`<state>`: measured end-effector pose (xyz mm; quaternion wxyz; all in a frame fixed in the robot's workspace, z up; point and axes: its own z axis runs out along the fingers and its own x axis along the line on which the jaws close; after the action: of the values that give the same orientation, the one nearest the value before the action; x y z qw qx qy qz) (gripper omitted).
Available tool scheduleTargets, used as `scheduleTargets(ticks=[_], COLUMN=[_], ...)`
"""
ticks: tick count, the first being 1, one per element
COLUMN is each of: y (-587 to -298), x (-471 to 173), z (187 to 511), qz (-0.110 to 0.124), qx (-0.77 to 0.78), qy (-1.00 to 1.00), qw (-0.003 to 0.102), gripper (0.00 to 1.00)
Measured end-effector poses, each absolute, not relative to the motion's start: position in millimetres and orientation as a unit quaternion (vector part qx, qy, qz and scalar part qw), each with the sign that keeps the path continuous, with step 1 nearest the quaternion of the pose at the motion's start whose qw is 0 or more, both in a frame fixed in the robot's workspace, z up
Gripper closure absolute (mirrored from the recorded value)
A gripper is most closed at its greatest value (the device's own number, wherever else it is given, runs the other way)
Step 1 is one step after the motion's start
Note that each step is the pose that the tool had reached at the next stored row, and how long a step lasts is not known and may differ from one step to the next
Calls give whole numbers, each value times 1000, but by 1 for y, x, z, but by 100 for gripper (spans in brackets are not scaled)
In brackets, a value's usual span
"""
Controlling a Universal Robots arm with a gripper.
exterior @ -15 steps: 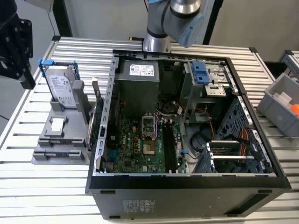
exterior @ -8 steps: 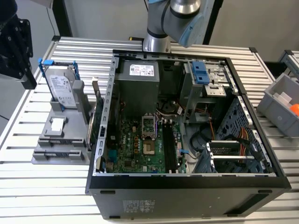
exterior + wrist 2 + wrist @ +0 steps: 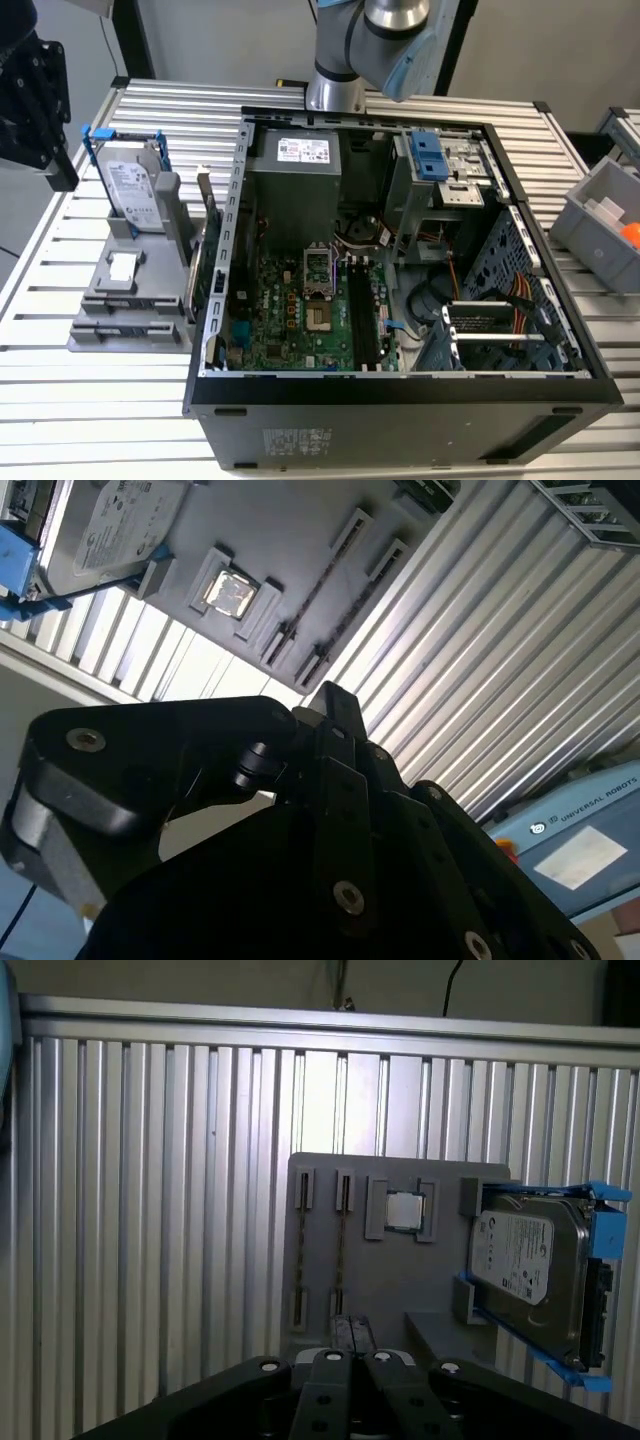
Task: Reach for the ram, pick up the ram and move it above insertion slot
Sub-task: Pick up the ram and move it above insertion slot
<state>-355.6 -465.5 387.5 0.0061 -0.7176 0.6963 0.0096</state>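
We hold our closed, empty gripper (image 3: 352, 1332) above the holder (image 3: 140, 312), nine o'clock from the exterior view's case (image 3: 400, 390), lining up on the ram (image 3: 206, 225).

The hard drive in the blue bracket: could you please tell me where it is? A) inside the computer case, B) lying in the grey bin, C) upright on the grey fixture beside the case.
C: the hard drive stands on edge on the grey fixture, outside the computer case, to the exterior view's left of it.
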Motion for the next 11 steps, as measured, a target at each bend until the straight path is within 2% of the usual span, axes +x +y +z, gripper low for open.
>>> scheduleTargets(ticks=[7,8,11], y=[-466,-466,-466], x=[-356,-356,-356], z=[388,388,388], qz=[10,10,10], qx=[-718,-718,-718], qy=[696,696,696], qw=[6,6,6], gripper=[100,0,0])
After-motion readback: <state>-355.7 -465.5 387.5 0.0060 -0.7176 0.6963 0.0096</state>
